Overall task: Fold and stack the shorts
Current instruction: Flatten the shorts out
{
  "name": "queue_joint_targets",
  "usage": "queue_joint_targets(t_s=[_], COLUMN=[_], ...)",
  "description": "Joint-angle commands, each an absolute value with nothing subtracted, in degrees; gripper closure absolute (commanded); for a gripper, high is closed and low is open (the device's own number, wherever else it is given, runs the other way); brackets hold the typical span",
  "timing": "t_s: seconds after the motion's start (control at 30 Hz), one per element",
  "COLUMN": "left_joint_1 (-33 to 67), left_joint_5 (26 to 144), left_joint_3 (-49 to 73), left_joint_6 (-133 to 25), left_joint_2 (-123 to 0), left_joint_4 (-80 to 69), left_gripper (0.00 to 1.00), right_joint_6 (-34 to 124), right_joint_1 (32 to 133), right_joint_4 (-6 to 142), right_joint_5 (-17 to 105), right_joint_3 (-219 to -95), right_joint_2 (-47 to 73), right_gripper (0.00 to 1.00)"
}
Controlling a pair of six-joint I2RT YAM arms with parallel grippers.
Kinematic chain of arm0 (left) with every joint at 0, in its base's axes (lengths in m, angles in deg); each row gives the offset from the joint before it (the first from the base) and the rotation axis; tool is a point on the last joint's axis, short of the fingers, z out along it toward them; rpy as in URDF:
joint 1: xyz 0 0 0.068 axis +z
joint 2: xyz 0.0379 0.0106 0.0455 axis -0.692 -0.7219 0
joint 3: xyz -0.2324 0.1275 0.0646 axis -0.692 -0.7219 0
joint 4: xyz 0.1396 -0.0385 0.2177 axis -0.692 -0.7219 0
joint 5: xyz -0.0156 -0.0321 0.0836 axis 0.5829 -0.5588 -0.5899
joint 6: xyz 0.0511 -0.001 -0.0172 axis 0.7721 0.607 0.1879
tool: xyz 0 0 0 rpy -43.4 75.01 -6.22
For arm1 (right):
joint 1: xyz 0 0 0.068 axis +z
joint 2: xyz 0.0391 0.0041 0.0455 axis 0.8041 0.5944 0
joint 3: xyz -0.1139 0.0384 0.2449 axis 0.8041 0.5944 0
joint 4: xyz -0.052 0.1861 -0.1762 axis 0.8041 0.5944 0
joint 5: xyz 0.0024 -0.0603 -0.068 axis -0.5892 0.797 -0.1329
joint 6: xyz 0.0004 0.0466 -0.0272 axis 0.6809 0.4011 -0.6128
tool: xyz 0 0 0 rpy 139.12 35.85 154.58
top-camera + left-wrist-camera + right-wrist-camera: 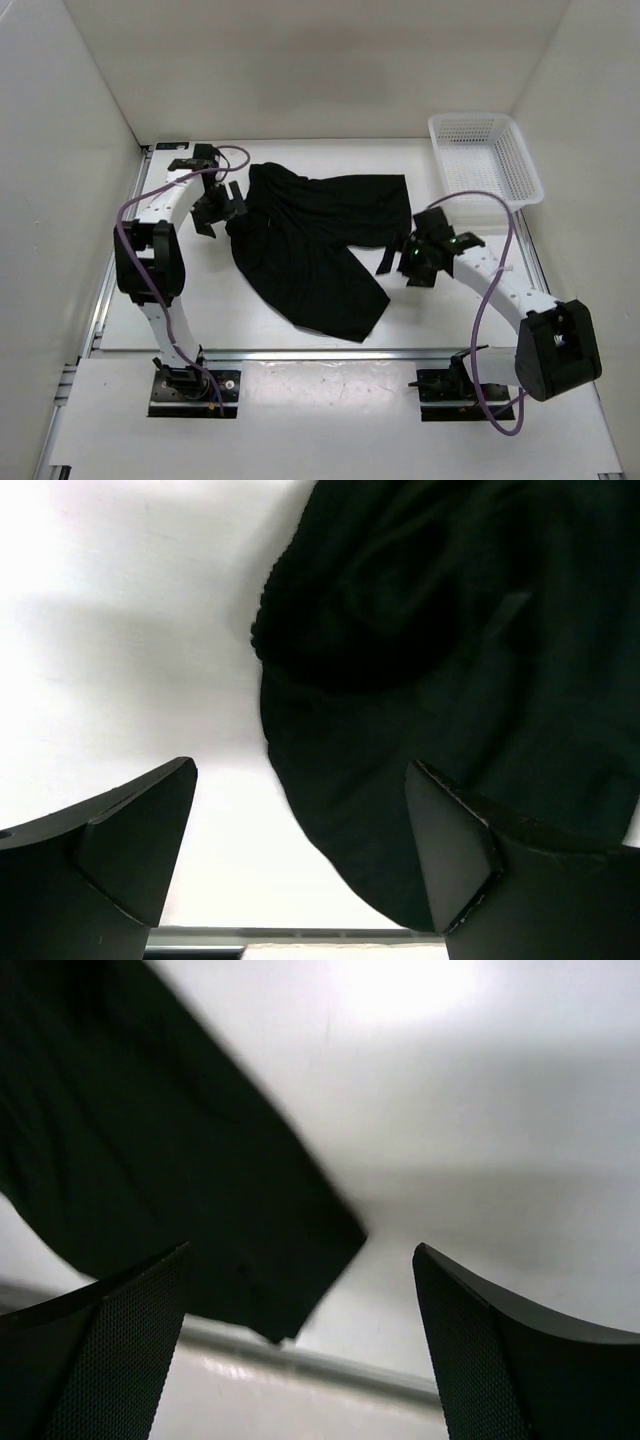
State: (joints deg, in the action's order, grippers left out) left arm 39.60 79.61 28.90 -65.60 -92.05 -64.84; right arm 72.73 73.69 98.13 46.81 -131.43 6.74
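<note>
The black shorts (pixel 320 240) lie crumpled and spread on the white table (pixel 200 300), one leg reaching toward the near edge. My left gripper (pixel 218 208) is open at the cloth's left edge. In the left wrist view (pixel 300 850) the shorts (pixel 430 660) fill the upper right, and the right finger (pixel 455 850) sits over the cloth. My right gripper (pixel 402 265) is open beside the right side of the shorts. In the right wrist view (pixel 300 1340) a corner of the shorts (pixel 120 1140) lies between the jaws, nearer the left one. Neither gripper holds anything.
A white mesh basket (pixel 485 155) stands at the far right corner of the table. White walls enclose the table on three sides. A metal rail (pixel 300 353) runs along the near edge. Purple cables loop from both arms.
</note>
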Motion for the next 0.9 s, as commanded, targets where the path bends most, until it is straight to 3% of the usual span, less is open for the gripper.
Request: queue_joint_targets(t_s=[0.0, 0.13, 0.23, 0.33, 0.37, 0.43, 0.47, 0.53, 0.57, 0.7, 0.87], left_joint_1=[35.99, 33.77, 33.24, 33.77, 33.77, 34.3, 34.91, 35.43, 35.96, 36.49, 37.02], left_joint_5=[76.2, 71.71, 71.1, 71.09, 71.09, 71.09, 71.09, 71.09, 71.09, 71.09, 73.55], left_joint_3=[30.08, 35.54, 38.27, 39.59, 39.6, 39.6, 38.99, 38.02, 37.14, 35.03, 35.11], left_joint_6=[-63.84, -62.7, -62.7, -62.7, -63.39, -63.92, -64.71, -65.42, -65.42, -65.95, -67.27], left_joint_2=[-93.85, -99.99, -104.04, -106.07, -106.86, -106.86, -106.08, -105.02, -104.5, -101.07, -100.01], left_joint_4=[-61.9, -61.9, -61.9, -63.04, -63.57, -63.57, -63.57, -63.57, -63.57, -63.57, -63.04], left_gripper=[0.03, 0.11, 0.25, 0.84, 0.9, 0.9, 0.9, 0.9, 0.9, 0.9, 0.9], right_joint_6=[77.08, 78.49, 79.01, 79.54, 79.54, 79.54, 79.54, 79.01, 78.49, 76.65, 72.08], right_joint_1=[77.78, 80.25, 80.25, 80.25, 80.25, 80.25, 80.25, 80.25, 80.25, 79.29, 73.05], right_joint_4=[97.77, 98.39, 97.52, 94.97, 94.35, 92.33, 91.8, 91.19, 91.18, 92.84, 96.36], right_joint_5=[41.01, 39.15, 37.93, 37.31, 37.31, 38.26, 39.06, 41.78, 42.57, 48.19, 53.91], right_joint_3=[-125.97, -121.39, -119.11, -118.57, -118.57, -118.57, -119.35, -121.11, -121.82, -126.47, -137.36], right_joint_2=[4.1, 4.79, 5.32, 7.6, 9.0, 10.41, 11.98, 13.49, 14.54, 18.41, 25.96], right_gripper=[0.07, 0.04, 0.07, 0.1, 0.14, 0.2, 0.32, 0.46, 0.63, 1.0, 1.0])
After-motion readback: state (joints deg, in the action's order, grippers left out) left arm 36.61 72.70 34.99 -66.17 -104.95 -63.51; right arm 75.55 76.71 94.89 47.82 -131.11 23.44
